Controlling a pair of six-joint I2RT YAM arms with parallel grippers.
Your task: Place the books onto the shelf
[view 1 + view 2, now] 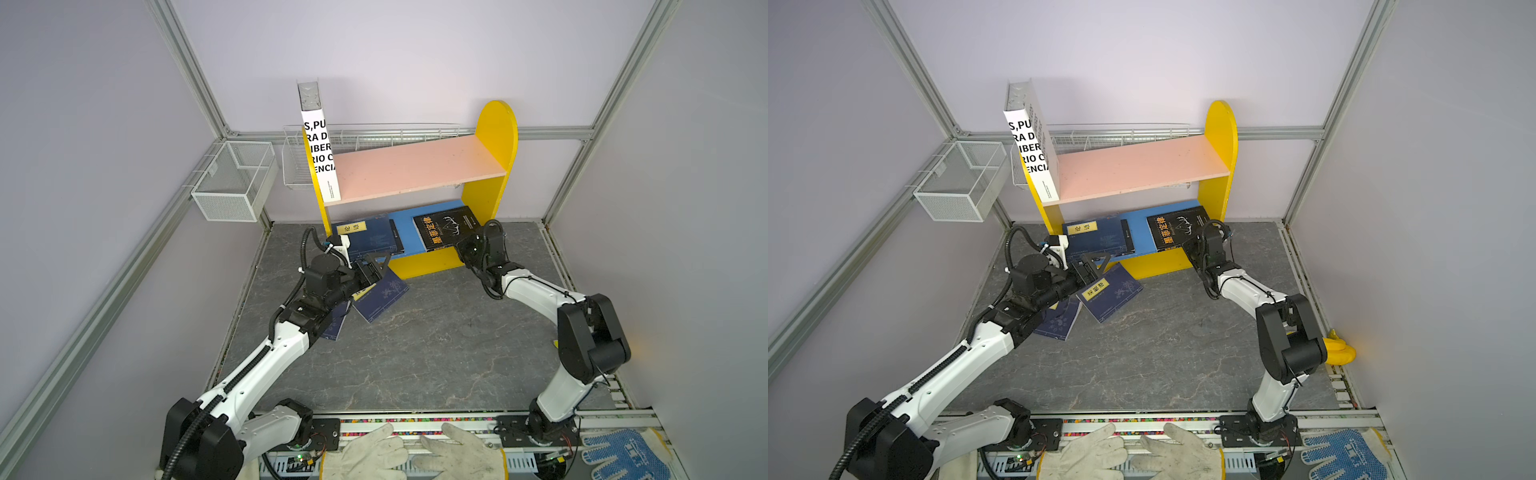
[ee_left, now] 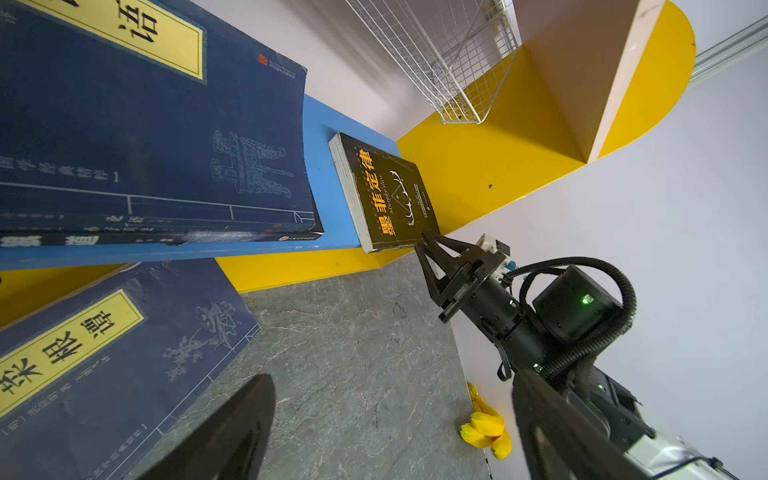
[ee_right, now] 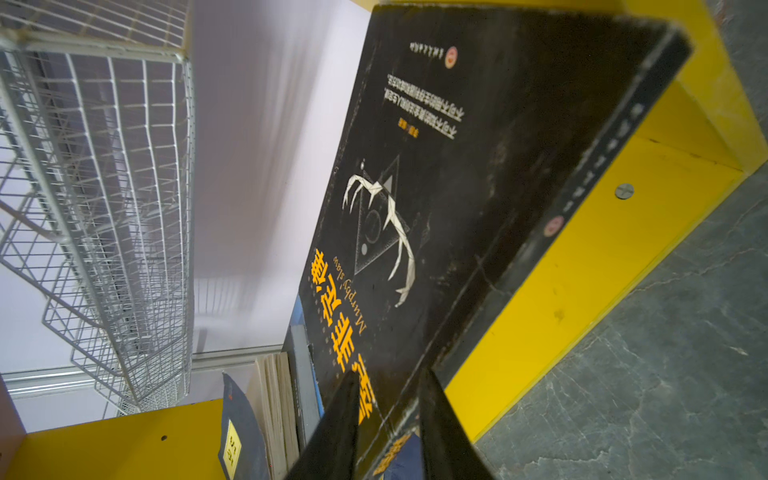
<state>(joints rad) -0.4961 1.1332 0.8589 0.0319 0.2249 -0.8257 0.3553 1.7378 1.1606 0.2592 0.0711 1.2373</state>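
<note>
The shelf (image 1: 415,166) (image 1: 1133,166) stands at the back, and a white book (image 1: 320,153) (image 1: 1034,153) leans upright at the left end of its pink board. On the blue lower board (image 1: 405,232) lie a navy book (image 1: 370,237) (image 2: 145,124) and a black book (image 1: 446,226) (image 2: 390,195) (image 3: 457,187). My right gripper (image 1: 459,245) (image 2: 426,241) (image 3: 390,374) is shut on the black book's near corner. Two more navy books (image 1: 384,297) (image 1: 336,326) lie on the floor. My left gripper (image 1: 376,264) (image 2: 392,376) hangs open over the nearer one, holding nothing.
A white mesh basket (image 1: 235,180) hangs on the left wall and a long wire basket (image 1: 374,135) sits behind the shelf. Bananas (image 1: 1339,351) (image 2: 486,428) lie at the right edge of the mat. Work gloves (image 1: 415,451) and a blue glove (image 1: 623,453) rest on the front rail.
</note>
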